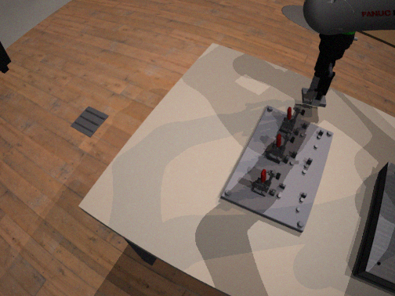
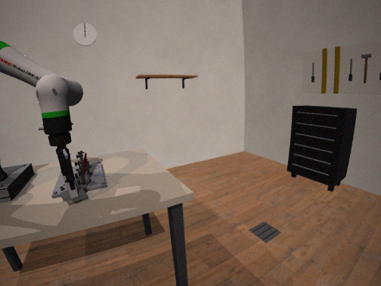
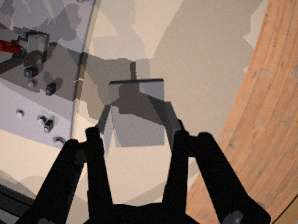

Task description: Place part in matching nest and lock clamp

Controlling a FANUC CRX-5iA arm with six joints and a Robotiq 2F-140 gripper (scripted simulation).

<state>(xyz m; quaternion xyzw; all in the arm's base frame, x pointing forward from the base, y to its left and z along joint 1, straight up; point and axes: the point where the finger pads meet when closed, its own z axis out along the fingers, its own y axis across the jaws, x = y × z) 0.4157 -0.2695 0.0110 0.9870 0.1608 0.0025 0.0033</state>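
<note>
wall clock (image 2: 85,34), wooden shelf (image 2: 166,76), black drawer cabinet (image 2: 321,144), floor vent (image 2: 264,231)

Matt grey metal fixture plate (image 1: 251,164)

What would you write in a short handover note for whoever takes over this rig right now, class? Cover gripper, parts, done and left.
Gripper: shut on the grey part, beside the fixture plate at its top end in the top view; whether it is off the table cannot be told.
Fixture: three nests, each with a red clamp handle standing up; none holds a part.
Done: part grasped.
Left: pick the matching nest, seat the part on its pads against the blocks, lock that clamp, let go.
</note>
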